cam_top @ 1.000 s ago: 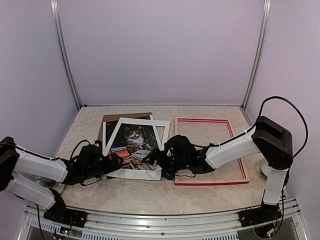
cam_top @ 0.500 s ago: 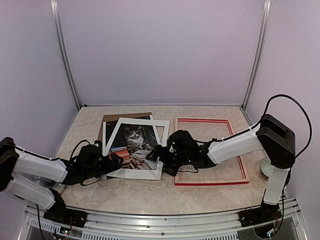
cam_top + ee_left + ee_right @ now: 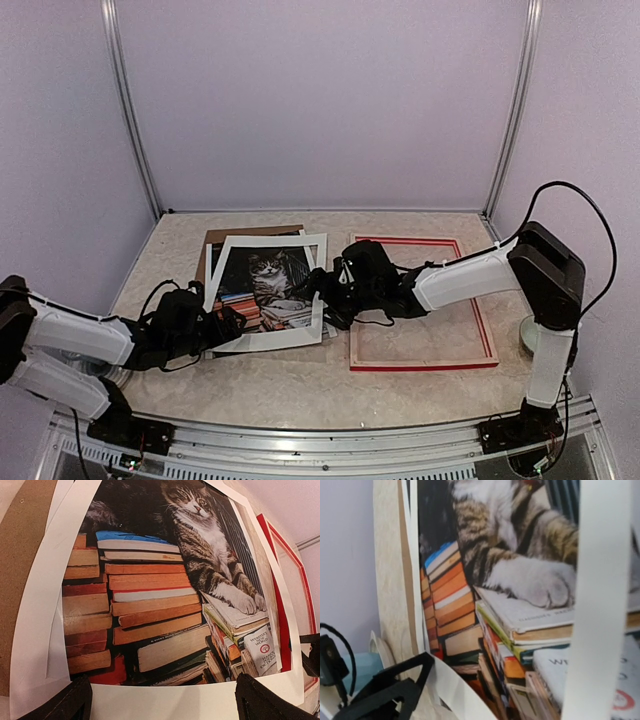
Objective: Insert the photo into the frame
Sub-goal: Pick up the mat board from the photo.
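- Red bars of the frame (image 3: 420, 366) lie flat on the table (image 3: 300, 390), right of the photo (image 3: 265, 285), with the tabletop showing through them.
- We see the photo face up under a white mat (image 3: 275, 240), over a brown backing board (image 3: 230, 234).
- Our left end effector (image 3: 228, 325) sits released, jaws wide, at the mat's near edge.
- Our right end effector (image 3: 318, 295) — jaws spread — is at the mat's right strip; whether it touches, we cannot tell.

The photo (image 3: 265, 285) and white mat (image 3: 270, 342) cover most of the brown board (image 3: 240, 232). The right arm (image 3: 460, 280) hides part of the frame (image 3: 420, 366). On the right tool (image 3: 318, 302), the fingertips cannot be made out from above.
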Available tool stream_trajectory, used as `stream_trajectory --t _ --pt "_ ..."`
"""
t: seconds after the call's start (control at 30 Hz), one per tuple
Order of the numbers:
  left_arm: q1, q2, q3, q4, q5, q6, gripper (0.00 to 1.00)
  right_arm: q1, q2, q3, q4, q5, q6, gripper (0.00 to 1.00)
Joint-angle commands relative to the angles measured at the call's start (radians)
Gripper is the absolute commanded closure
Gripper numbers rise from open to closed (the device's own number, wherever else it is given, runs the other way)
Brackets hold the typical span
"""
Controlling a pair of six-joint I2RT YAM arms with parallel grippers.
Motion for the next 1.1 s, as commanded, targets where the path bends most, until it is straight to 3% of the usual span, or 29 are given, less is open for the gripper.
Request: stream_trajectory --t 0.0,0.13,0.37,0.53,0.8,1.07 --pt "0.001 -0.016 -0.017 -0.023 0.002 0.007 0.01 -0.018 0.058 0.028 0.063 -0.066 -0.028 0.07" --pt "0.0 -0.017 -0.018 -0.023 0.002 0.007 0.01 -0.026 0.096 0.039 0.092 -0.091 -0.021 0.07" --pt "0.0 -0.023 -0.018 -0.032 -0.001 0.006 0.01 -0.046 0.124 0.058 0.057 -0.101 -0.019 0.18" --pt "0.0 -0.038 -0.021 -0.04 -0.009 0.007 0.01 -0.054 0.097 0.024 0.068 -0.099 -0.029 0.41" --pt "0.0 -0.035 -0.02 -0.039 -0.007 0.007 0.01 -0.067 0.119 0.024 0.084 -0.181 -0.026 0.9" --pt "-0.005 -0.104 -0.017 -0.068 -0.022 0.02 0.01 -0.084 0.074 0.023 0.02 -0.192 -0.047 1.0"
